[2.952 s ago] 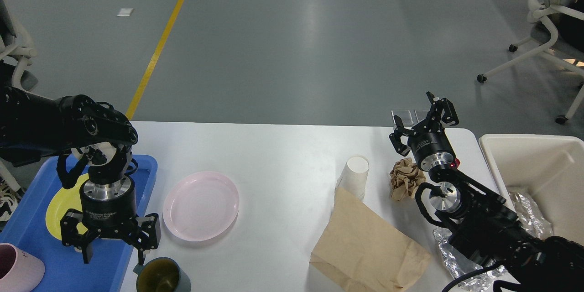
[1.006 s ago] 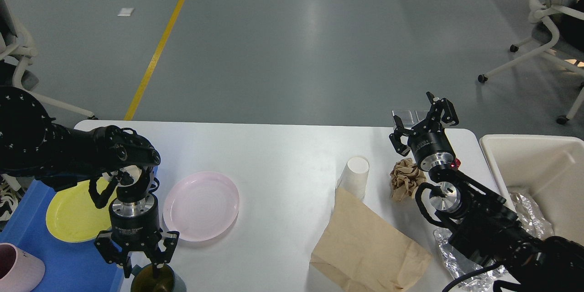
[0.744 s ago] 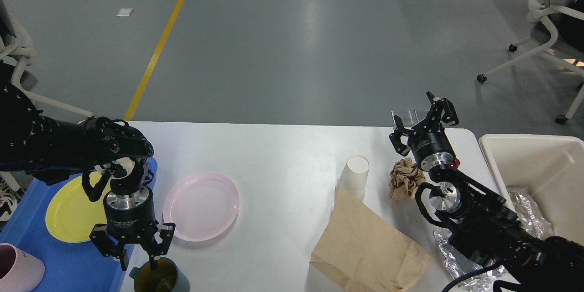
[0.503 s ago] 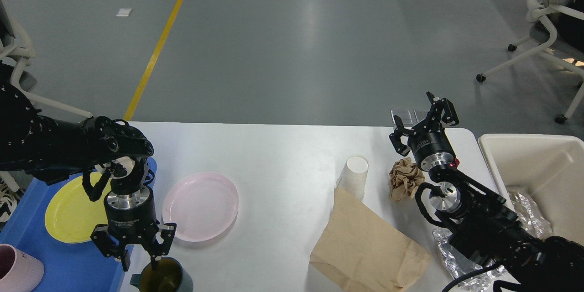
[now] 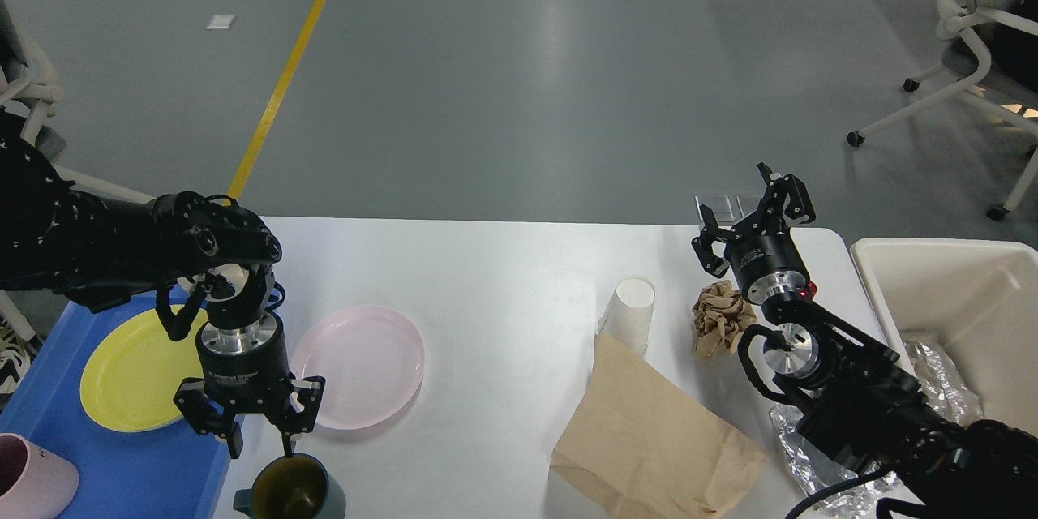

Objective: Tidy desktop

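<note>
The desktop (image 5: 503, 276) filled the near part of the view, with a blue tray (image 5: 122, 474) at its left end and a cream bin (image 5: 957, 292) at its right. The left gripper (image 5: 261, 448) pointed down with fingers spread, just above the rim of a dark green mug (image 5: 290, 491) at the near edge, beside a pink plate (image 5: 361, 365). The right gripper (image 5: 754, 215) pointed forward, fingers spread and empty, beyond a crumpled paper ball (image 5: 718, 315), near a white paper cup (image 5: 631, 310) and a brown bag (image 5: 649, 438).

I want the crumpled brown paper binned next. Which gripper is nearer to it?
Right. The right gripper hangs open just above and behind the crumpled brown paper, while the left gripper is far across the desktop, open over the dark green mug.
</note>
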Action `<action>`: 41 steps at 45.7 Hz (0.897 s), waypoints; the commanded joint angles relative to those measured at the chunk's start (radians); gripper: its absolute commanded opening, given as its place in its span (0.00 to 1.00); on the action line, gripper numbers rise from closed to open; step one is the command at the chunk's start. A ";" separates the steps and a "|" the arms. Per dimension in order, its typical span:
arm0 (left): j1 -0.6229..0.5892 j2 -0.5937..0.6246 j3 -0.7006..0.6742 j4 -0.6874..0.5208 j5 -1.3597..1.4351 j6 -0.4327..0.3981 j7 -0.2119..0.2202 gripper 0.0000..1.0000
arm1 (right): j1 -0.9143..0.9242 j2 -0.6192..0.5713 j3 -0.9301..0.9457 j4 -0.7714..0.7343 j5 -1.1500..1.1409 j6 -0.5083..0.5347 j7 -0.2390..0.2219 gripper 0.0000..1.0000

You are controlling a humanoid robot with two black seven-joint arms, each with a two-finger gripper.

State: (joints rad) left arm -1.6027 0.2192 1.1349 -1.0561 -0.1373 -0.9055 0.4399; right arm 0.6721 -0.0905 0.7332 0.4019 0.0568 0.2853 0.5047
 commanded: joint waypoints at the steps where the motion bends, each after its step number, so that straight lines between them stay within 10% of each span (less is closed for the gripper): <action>1: -0.091 0.014 0.026 -0.059 0.001 -0.004 -0.001 0.95 | 0.000 0.000 0.000 0.000 0.000 0.000 0.000 1.00; 10: -0.207 0.048 0.094 -0.148 0.001 0.000 -0.032 0.96 | 0.000 0.000 0.000 0.000 0.000 0.000 0.000 1.00; 26: -0.284 0.028 0.244 -0.212 0.048 0.244 -0.467 0.95 | 0.000 0.000 0.000 0.000 0.000 0.000 0.000 1.00; 41: -0.261 -0.073 0.230 -0.278 0.151 0.260 -0.484 0.95 | 0.000 0.000 0.000 0.000 0.000 0.000 0.000 1.00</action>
State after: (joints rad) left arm -1.8665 0.1644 1.3692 -1.2907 -0.0130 -0.6389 -0.0482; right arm 0.6721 -0.0905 0.7332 0.4019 0.0568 0.2853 0.5047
